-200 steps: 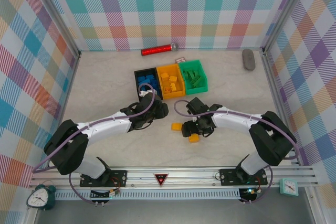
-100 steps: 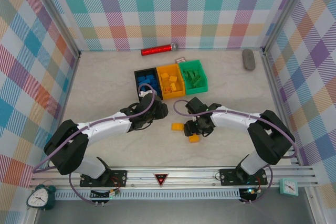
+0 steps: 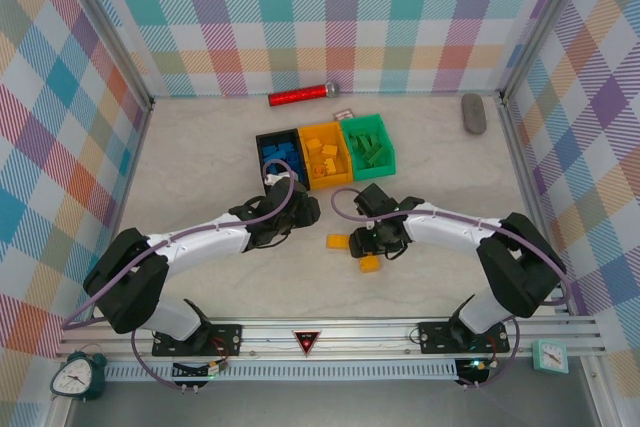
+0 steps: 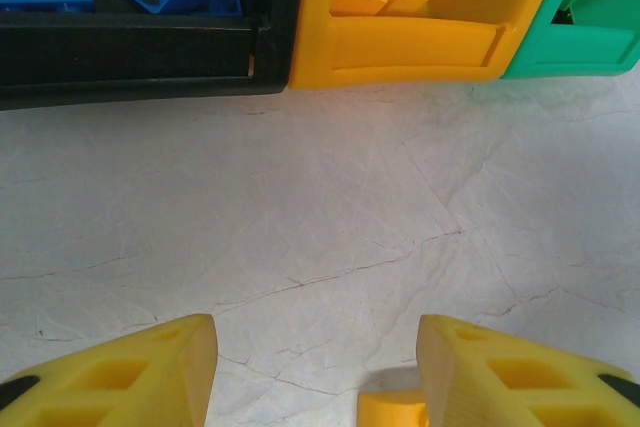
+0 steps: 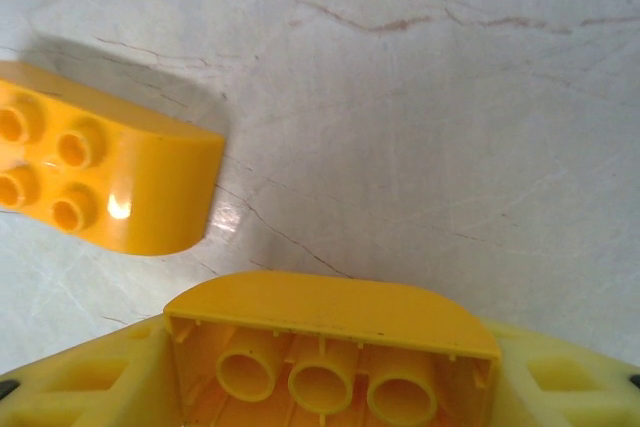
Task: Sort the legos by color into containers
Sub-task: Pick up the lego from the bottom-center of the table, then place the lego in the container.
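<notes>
While left tool (image 4: 312, 347) gapes, right tool (image 5: 330, 392) grips yellow brick (image 5: 330, 312)

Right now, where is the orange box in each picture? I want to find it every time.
Top external: the orange bin is the middle one of three in a row, beyond both arms.
Left wrist: the orange bin is at top centre, front wall toward the camera.
Right wrist: this camera faces the table, a loose brick and a held brick in the right gripper.
Shared landmark: the black bin touching its left side.
</notes>
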`<state>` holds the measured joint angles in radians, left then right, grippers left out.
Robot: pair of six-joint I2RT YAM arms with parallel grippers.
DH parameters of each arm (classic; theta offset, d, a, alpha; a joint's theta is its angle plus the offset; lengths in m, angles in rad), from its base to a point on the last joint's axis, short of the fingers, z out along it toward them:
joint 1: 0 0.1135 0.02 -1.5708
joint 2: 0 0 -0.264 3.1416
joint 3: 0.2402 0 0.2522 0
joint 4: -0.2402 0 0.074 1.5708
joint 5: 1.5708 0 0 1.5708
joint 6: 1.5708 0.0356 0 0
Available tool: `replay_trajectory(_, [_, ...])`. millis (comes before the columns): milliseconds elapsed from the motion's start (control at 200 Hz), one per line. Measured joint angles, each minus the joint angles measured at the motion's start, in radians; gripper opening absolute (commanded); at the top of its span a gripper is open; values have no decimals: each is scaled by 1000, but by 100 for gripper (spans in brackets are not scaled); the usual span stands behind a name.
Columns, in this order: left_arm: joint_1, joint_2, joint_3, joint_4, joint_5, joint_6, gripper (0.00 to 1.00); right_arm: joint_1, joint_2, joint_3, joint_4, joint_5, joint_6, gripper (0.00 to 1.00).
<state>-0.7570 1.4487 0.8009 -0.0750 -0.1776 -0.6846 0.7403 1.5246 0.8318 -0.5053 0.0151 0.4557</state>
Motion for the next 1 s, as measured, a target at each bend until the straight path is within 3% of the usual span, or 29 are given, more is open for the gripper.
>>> replay_trajectory(395, [-19,-2,-13,5,-14,-1,54,0,-5,82,34,0,0,56])
replay_trajectory(655, [-27,-60,-43,-4,-31,-8,55,1,7,227,58,8,-16,56])
replay_trajectory(1000, [-62,-111,-98,-2,-57,-60,54,-1,202,481,80,27,-62,56])
